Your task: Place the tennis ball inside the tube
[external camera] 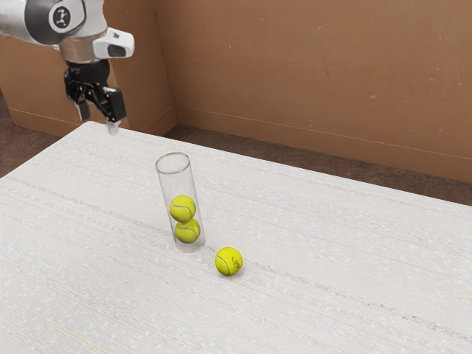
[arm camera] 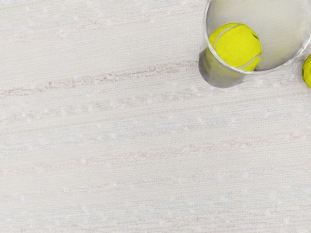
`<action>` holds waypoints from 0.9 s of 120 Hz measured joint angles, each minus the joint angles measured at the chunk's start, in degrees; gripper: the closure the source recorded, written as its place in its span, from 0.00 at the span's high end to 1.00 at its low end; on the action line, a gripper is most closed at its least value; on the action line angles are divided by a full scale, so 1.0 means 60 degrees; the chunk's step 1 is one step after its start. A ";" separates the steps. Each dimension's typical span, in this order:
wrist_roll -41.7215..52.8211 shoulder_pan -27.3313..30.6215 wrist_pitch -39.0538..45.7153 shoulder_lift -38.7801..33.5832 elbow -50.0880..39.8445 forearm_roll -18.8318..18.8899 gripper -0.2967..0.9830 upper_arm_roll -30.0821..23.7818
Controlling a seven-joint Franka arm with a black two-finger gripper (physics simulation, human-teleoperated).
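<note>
High over the table's far left corner in the exterior view, my gripper [external camera: 99, 122] hangs with its fingers apart and nothing between them. A clear tube [external camera: 175, 181] stands upright on the table, open at the top, with an upper tennis ball [external camera: 183, 209] and a lower tennis ball [external camera: 187, 231] stacked inside. Just beside its base, on the exterior view's right, lies a loose tennis ball [external camera: 228, 261]. In the wrist view, the tube [arm camera: 279, 36] is seen from above with a ball [arm camera: 235, 47] inside, and part of the loose ball [arm camera: 307, 71] shows at the edge.
The white table [external camera: 332, 243] spreads around the tube and loose ball. Brown walls [external camera: 310, 74] rise beyond the table's far edge, above a dark floor [external camera: 243, 150].
</note>
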 joint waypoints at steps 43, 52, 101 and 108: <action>-0.0227 -0.1222 0.0435 -0.0682 -0.1688 -0.1010 0.77 -0.0225; -0.0579 -0.1491 0.1073 -0.0811 -0.2985 -0.1537 0.77 -0.0269; -0.1736 -0.3020 0.4323 0.0921 -0.4690 -0.2079 0.77 -0.0298; -0.1782 -0.3170 0.4646 0.1130 -0.4675 -0.2090 0.77 -0.0299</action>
